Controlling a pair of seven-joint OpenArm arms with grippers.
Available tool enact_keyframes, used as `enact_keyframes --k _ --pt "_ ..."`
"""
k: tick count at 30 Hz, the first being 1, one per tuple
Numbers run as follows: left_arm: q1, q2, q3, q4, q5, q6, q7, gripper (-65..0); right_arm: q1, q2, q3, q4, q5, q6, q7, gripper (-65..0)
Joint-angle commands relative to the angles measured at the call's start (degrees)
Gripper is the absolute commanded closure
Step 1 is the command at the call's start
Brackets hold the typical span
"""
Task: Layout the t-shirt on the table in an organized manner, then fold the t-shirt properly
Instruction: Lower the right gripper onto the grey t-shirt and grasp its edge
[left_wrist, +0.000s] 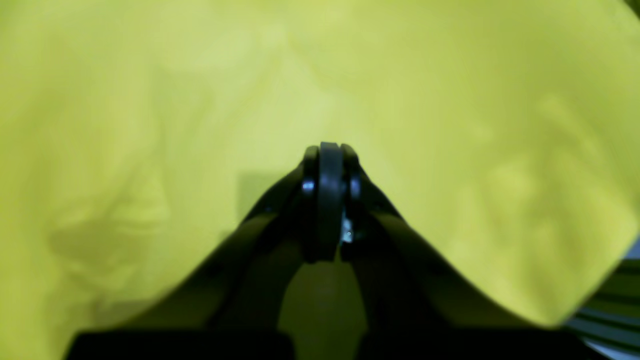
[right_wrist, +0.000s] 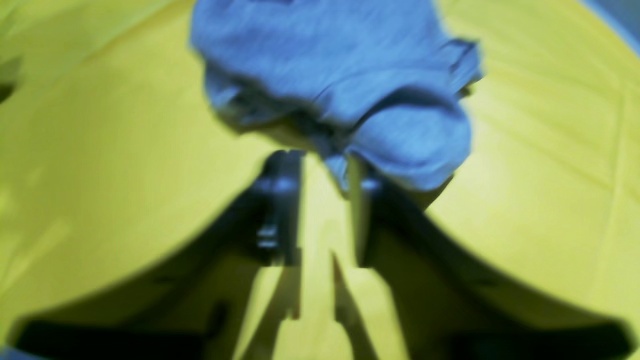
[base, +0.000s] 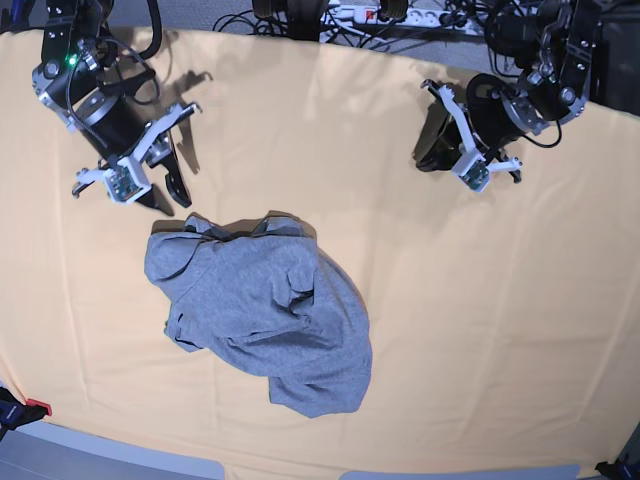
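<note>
Left wrist view: the left gripper (left_wrist: 330, 150) has its jaws pressed together with nothing between them, above bare cloth of the desk (left_wrist: 150, 100), which looks yellow-green and blurred here. A striped surface shows past the desk's edge at the lower right.

Right wrist view: the right gripper (right_wrist: 320, 172) has its jaws spread apart, holding nothing. A bunched edge of the t-shirt (right_wrist: 340, 65), tinted blue in this camera, lies just beyond the fingertips (right_wrist: 282, 170); whether it touches them is unclear.

Base view: the t-shirt lies crumpled in a heap left of the desk's middle, toward the near edge. The right gripper hangs just beyond the shirt's far left end; the left gripper sits near the far right corner, well apart from the shirt. Cables (base: 400, 25) run along the far edge.
</note>
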Motion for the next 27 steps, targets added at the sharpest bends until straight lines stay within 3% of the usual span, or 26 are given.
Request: enact_keyframes --k 1,8,13,17,24,27 --pt "-1.4 -0.7 -0.1 -0.7 -1.2 0.2 -1.5 0.0 0.8 0.5 0.2 0.1 0.9 -0.5 1.4 -26.6" --pt "-7.1 -0.7 0.0 -7.4 -2.8 -0.9 -1.2 0.0 5.2 0.3 -0.8 -8.7 5.5 2.7 1.1 -27.6" --pt "-9.3 -0.7 0.0 -7.6 -2.0 -0.9 -1.0 0.0 11.5 0.3 -6.3 -17.0 5.1 1.1 -1.7 -27.6" --pt "-9.7 -0.7 0.0 -7.6 -1.7 -0.8 -1.0 0.0 16.7 0.3 -9.8 -23.3 0.3 -2.0 -1.9 -27.6" --pt "-9.7 -0.7 0.0 -7.6 -0.9 -0.8 -1.0 0.0 20.1 0.3 -10.6 -30.0 -4.7 -3.9 -2.0 -27.6" --pt "-9.8 -0.7 0.0 -7.6 -1.0 -0.8 -1.0 0.0 20.1 0.3 -10.6 -30.0 -6.8 -4.7 -5.2 -27.6"
